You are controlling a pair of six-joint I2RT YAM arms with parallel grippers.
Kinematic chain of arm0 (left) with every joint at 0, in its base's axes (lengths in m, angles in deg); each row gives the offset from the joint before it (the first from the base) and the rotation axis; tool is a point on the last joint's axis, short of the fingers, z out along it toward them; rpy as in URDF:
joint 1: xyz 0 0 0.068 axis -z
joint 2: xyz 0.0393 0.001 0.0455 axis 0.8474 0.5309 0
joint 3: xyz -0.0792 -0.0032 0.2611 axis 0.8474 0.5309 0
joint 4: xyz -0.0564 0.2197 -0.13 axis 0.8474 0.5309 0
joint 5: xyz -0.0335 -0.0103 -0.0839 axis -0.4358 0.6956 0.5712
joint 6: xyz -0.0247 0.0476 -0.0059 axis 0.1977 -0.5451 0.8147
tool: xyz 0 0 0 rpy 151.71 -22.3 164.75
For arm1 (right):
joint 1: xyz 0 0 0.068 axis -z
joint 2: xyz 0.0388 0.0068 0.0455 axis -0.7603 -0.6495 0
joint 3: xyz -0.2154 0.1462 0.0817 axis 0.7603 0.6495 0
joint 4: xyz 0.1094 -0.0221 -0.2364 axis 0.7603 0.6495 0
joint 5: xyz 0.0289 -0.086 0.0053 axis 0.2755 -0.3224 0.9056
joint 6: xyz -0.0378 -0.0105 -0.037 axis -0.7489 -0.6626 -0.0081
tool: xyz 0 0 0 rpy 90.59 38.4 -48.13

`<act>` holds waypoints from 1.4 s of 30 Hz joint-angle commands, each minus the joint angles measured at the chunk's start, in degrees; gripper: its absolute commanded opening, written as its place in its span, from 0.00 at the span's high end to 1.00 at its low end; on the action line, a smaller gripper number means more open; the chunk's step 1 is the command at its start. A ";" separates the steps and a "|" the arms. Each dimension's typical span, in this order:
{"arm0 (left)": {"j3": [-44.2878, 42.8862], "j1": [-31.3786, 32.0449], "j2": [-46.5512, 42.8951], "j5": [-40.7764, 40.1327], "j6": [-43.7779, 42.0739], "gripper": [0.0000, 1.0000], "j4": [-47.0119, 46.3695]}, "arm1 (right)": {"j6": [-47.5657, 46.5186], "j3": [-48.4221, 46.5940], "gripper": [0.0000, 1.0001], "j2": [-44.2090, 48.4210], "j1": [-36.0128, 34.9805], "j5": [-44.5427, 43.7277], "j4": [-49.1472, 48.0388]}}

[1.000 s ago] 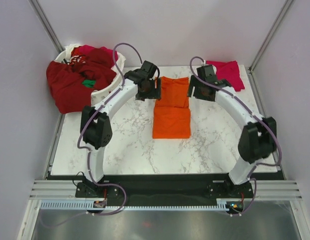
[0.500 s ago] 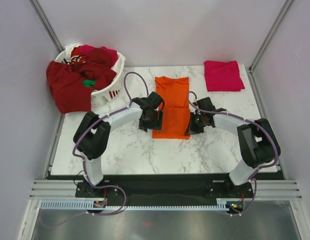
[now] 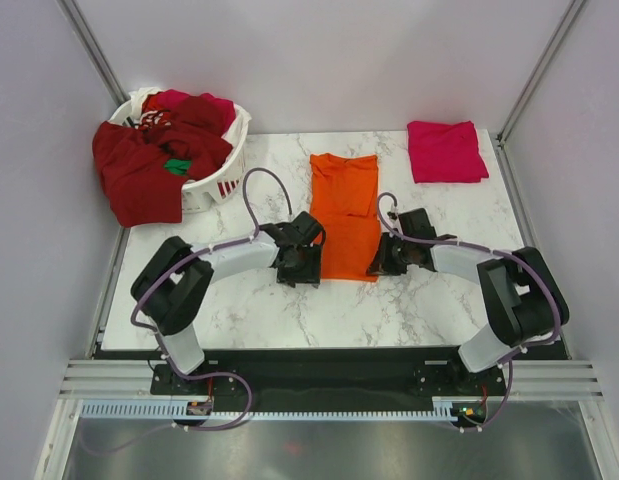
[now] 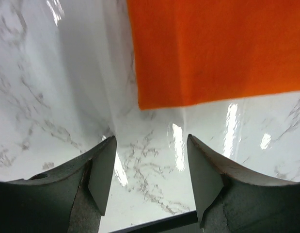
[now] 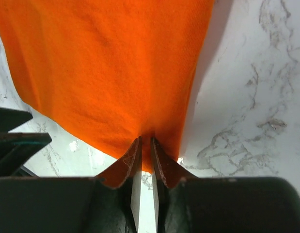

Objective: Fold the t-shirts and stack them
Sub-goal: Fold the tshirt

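Observation:
The bright orange t-shirt [image 3: 344,200] lies lengthwise on the middle of the marble table, narrow and partly folded. My right gripper [image 3: 381,262] is at its near right corner. In the right wrist view its jaws [image 5: 145,145] are pinched on the orange cloth's [image 5: 106,63] near edge. My left gripper [image 3: 301,268] is at the near left corner and stands open [image 4: 150,160] over bare marble. The orange corner [image 4: 213,48] lies just ahead of its fingertips, apart from them. A folded magenta-pink t-shirt [image 3: 446,150] rests at the back right.
A white slotted basket [image 3: 224,180] stands at the back left, heaped with dark red shirts [image 3: 139,170] that spill over its left side, plus a bit of green cloth [image 3: 177,166]. The table's dark near edge [image 4: 154,221] lies just below the left fingers.
Both arms have drawn back from the shirt's far end to its near corners. The right gripper has closed on the orange hem. The left gripper has narrowed a little.

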 commanded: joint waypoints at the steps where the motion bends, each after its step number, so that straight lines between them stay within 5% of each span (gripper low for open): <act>1: 5.27 2.94 -3.62 0.14 5.34 0.32 -0.30 | -2.27 4.38 0.79 0.44 -0.28 -9.86 8.04; 6: 7.74 3.82 -9.32 0.57 6.75 0.33 0.05 | -0.34 3.25 0.70 10.45 -0.20 -13.21 15.84; 8: 6.69 4.17 -11.61 0.66 6.84 0.33 1.18 | 0.10 1.14 0.59 15.53 -0.28 -16.98 21.72; 12: 3.70 4.70 -19.07 -0.30 6.58 0.32 3.12 | -0.51 -5.88 0.13 24.78 -0.20 -22.69 29.66; 14: 2.56 4.70 -20.93 -0.65 5.62 0.29 3.04 | -0.60 -7.21 0.07 28.99 -0.28 -23.05 32.03; 24: 10.19 6.54 -19.80 3.91 10.53 0.28 -11.09 | 5.28 3.93 0.18 32.09 -0.20 -21.56 25.55; 28: 10.91 8.30 -16.38 2.43 12.38 0.12 -17.26 | 10.02 7.10 0.23 30.86 -0.20 -19.01 19.84; 34: 8.18 10.59 -9.08 -0.13 13.08 0.16 -18.14 | 11.08 10.79 0.28 25.07 -0.28 -17.62 14.21; 42: 10.11 10.94 -8.63 -1.97 13.61 0.19 -18.50 | 11.97 16.33 0.50 21.98 -0.28 -15.85 7.70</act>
